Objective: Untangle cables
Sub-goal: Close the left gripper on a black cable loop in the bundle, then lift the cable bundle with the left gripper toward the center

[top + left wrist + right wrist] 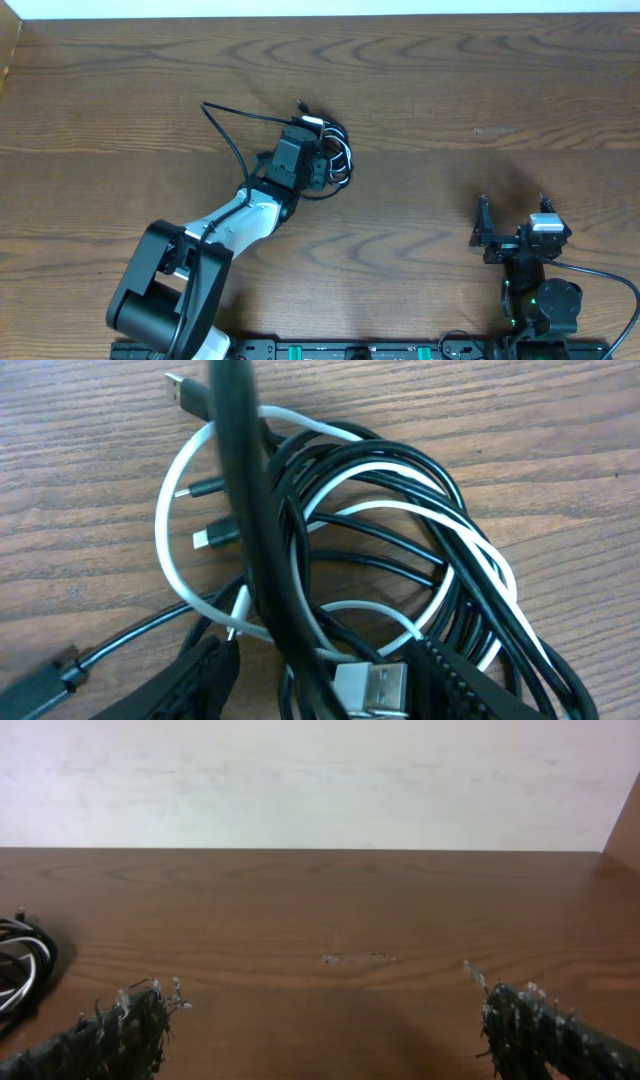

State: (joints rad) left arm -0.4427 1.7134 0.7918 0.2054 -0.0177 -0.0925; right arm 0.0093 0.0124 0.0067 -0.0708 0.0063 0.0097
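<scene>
1. Overhead view. The left pincer [322,163] reaches from the near-left corner of the counter [450,80] to the cables [338,155]. These lie in one knotted bundle around mid-counter, a little left of centre. A single black strand, the left arm's own cable, loops out to the left and back to the arm. The right pincer [513,203] sits by the near edge on the right side, well apart from the bundle, and holds nothing. It appears parked so that the left arm can work unobstructed.

2. Left wrist view. The jaws stand apart astride the near part of the bundle, with a white USB plug [370,685] and some black loops between them. No strand is visibly clamped. This placement suggests a grasp on a plug end, which would be the easiest part to pull free. The white cable [165,530] loops through several black ones. A thicker black wire [245,510], probably the arm's own, crosses the view.

3. Right wrist view. The jaws are spread fully wide over bare wood. Only an edge of the bundle shows, at the left margin.
</scene>
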